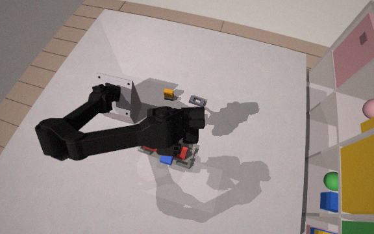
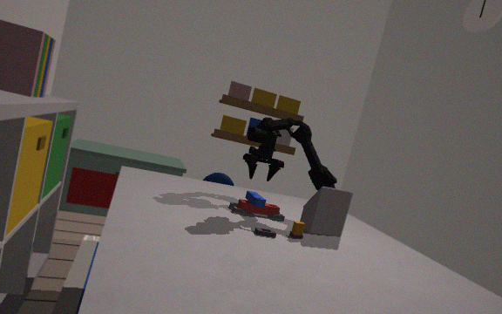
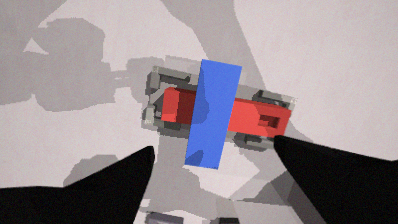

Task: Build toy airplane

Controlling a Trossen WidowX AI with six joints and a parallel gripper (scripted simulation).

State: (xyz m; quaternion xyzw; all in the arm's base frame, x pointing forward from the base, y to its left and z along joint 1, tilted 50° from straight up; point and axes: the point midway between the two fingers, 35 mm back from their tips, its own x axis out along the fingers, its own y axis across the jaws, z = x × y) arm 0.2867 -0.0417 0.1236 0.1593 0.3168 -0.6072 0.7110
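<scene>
The red fuselage [image 1: 183, 153] [image 2: 270, 209] [image 3: 250, 117] lies in the grey cradle [image 2: 281, 217] [image 3: 172, 75]. The blue wing [image 1: 166, 160] [image 2: 255, 199] [image 3: 215, 115] lies across the top of the fuselage, roughly square to it. It hides its own tab and socket, so I cannot tell whether it sits fully down. The tail socket [image 3: 269, 121] shows empty. The orange tail fin [image 1: 168, 93] [image 2: 298, 228] stands in a small dark holder near the arm's base. My gripper [image 2: 260, 179] [image 3: 213, 146] is open and empty, above the wing and clear of it.
A grey holder with an opening [image 1: 197, 100] [image 2: 265, 232] lies on the table beside the tail fin. The pale base block [image 2: 327, 211] stands close to the tail fin. A shelf unit [image 1: 335, 143] runs along the table's far side in the top view.
</scene>
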